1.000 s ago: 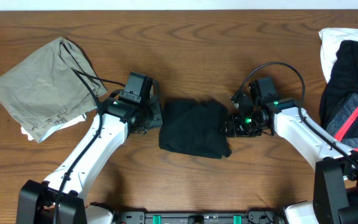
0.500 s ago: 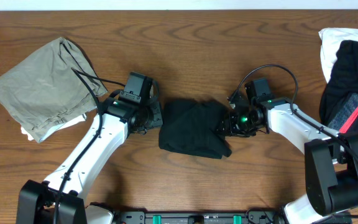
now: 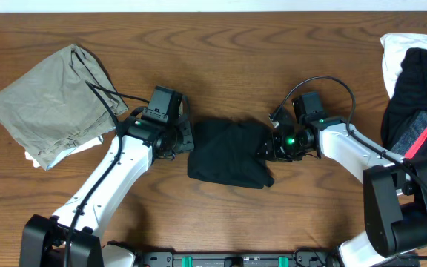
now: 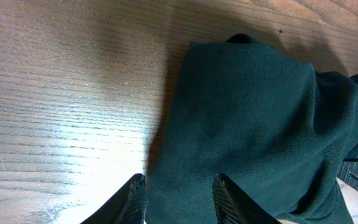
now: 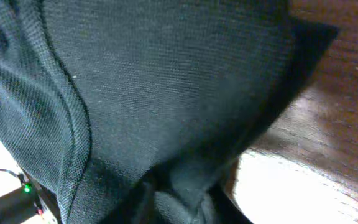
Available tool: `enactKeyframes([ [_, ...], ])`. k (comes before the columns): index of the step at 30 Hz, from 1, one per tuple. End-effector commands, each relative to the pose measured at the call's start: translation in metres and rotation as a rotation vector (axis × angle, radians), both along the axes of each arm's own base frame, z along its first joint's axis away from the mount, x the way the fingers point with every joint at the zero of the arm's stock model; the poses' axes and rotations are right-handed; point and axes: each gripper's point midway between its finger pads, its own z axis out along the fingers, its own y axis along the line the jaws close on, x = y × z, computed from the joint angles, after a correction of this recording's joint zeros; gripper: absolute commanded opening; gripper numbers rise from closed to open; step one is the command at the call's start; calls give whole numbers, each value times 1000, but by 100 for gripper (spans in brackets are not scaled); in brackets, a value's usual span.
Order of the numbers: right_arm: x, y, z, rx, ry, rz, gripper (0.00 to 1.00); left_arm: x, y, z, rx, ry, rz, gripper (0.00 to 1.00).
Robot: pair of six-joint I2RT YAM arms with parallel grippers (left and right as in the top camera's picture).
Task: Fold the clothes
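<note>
Overhead, black garment (image 3: 228,152): lies crumpled on the table (image 3: 236,44) between the two grippers, the left one hovering above it.
Overhead, left gripper (image 3: 186,141): at one side edge of the cloth.
Overhead, right gripper (image 3: 267,150): at the opposite edge, fingers buried in folds.
Overhead, olive garment (image 3: 47,100): well apart from the left gripper, on its outer side.
Overhead, white garment (image 3: 393,52) and red-banded black garment (image 3: 417,111): piled well beyond the right gripper, on its outer side.
Left wrist, left gripper (image 4: 179,183): fingers hover above the cloth's edge; they do not pinch it.
Left wrist, black garment: spreads ahead of the fingers, bare wood beside it.
Right wrist, right gripper (image 5: 182,196): part open at a bunched fold of the black garment.
Right wrist, black garment: fills the view ahead of the fingers.
</note>
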Motion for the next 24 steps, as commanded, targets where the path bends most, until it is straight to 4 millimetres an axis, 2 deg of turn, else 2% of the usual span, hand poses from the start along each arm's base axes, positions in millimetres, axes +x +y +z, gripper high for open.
enactKeyframes([
  [1, -5, 6, 1, 32, 8, 25, 19, -3, 4, -7, 22, 14, -3, 38],
  [3, -4, 5, 1, 31, 9, 19, 27, -3, 4, -7, 22, 14, -3, 38],
  [5, -2, 1, 1, 31, 6, 11, 29, -3, 4, -7, 22, 14, -3, 38],
  [10, 7, -10, 5, 51, 1, -29, 27, -3, 4, -7, 22, 14, -3, 38],
  [24, 3, -1, 9, 85, -2, 10, 28, -3, 4, -7, 22, 14, -3, 38],
])
